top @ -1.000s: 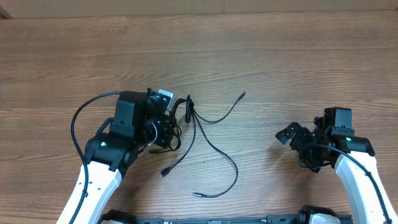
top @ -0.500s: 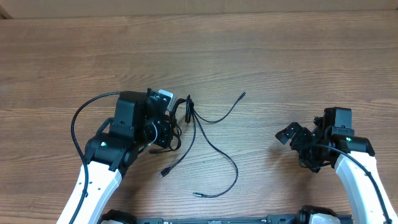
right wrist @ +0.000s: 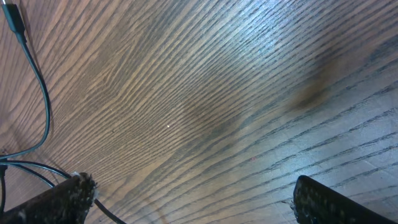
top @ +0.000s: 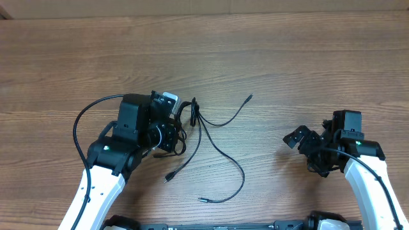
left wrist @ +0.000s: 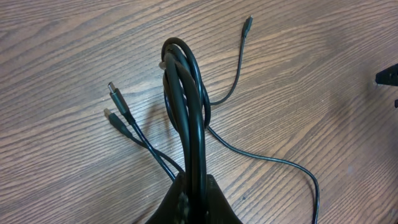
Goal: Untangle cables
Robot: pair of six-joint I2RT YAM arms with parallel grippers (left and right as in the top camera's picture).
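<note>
Our left gripper [left wrist: 194, 190] clenches the cable bundle [left wrist: 185, 99], which runs straight out from the fingers; loose strands [left wrist: 261, 157] trail toward our right gripper [right wrist: 193, 205], spread wide and empty.

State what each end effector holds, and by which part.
Left end effector clamps the cables across their bunched strands, below the loop. Right end effector is open, empty.

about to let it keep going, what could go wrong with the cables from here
1. The left fingers are shut on the whole bundle, so pulling may tighten the loops rather than free a strand.
2. The right fingers stand open, well away from it, so nothing anchors the loose ends; they could drag along or snag.
</note>
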